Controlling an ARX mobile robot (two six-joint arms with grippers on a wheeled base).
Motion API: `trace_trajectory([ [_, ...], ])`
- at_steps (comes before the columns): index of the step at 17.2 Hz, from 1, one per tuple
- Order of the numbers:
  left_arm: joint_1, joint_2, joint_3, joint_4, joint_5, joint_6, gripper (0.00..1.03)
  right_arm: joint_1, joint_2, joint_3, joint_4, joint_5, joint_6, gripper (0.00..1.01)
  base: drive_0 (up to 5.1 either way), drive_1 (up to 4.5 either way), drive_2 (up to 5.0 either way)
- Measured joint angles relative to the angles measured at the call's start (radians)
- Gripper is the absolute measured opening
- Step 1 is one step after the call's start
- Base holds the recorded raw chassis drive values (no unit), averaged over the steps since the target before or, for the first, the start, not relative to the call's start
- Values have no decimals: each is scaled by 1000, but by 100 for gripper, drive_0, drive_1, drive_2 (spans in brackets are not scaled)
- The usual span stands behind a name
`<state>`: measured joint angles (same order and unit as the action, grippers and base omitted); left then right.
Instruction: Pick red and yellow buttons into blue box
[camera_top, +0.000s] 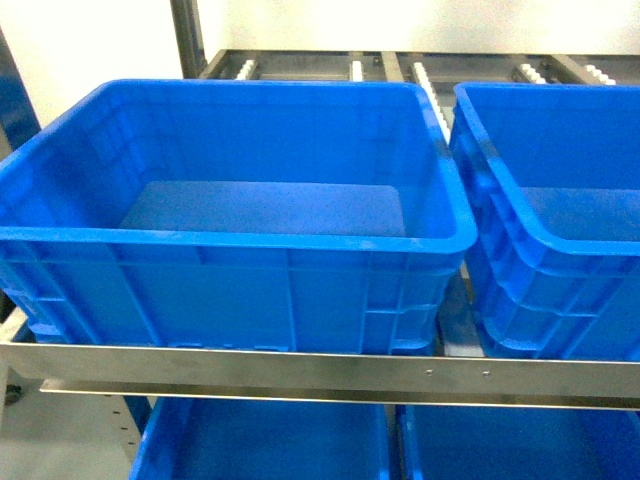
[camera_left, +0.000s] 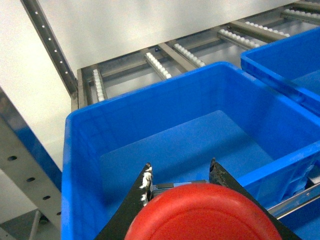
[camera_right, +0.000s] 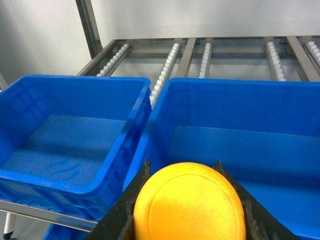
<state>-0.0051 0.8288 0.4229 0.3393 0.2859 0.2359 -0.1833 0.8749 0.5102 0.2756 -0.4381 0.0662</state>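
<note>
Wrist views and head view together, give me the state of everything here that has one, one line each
red button: held in the left gripper, in front of the left blue box
yellow button: held in the right gripper, in front of the right blue box
left blue box: on the roller rack, visible floor bare
right blue box: beside it, visible floor bare

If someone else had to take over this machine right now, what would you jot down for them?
Left gripper: shut on the red button, poised in front of the left blue box.
Right gripper: shut on the yellow button, at the near rim of the right blue box.
Done: both buttons picked up.
Left: release each into a box. The floors that show in both boxes are bare. In the head view neither arm shows.
</note>
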Motion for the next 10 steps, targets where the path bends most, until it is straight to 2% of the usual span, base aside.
trace_trajectory([
  [10,0,-1,0,0,0,0,27,0,2,0,-6,0,0,31,498,-248,-248],
])
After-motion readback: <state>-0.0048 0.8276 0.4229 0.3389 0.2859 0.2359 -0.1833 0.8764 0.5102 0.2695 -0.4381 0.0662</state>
